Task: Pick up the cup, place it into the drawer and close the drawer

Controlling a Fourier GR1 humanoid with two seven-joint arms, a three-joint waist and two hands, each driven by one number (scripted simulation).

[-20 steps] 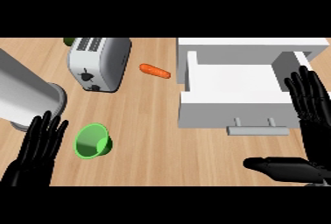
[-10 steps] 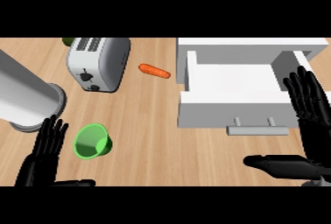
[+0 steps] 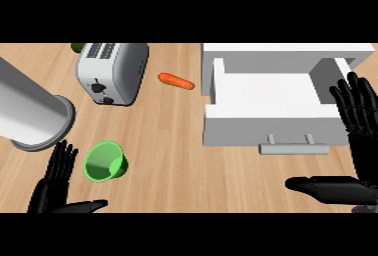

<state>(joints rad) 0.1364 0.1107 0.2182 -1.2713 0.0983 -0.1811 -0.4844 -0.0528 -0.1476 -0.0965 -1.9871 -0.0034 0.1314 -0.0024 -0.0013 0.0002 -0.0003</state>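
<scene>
- While the right hand [image 3: 353,145] stays put by the counter's right edge, fingers straight and spread, thumb out, the left hand [image 3: 55,185] has dropped back toward the near edge, also flat and holding nothing.
- Cup [image 3: 105,161] hasn't budged: on its side near the near-left corner, just right of the left hand, not touching.
- Drawer [image 3: 273,102] sits open at far right, nothing in it, so I'd say the pickup hasn't started.
- No brands or writing I can read, toaster [image 3: 112,71] included.
</scene>
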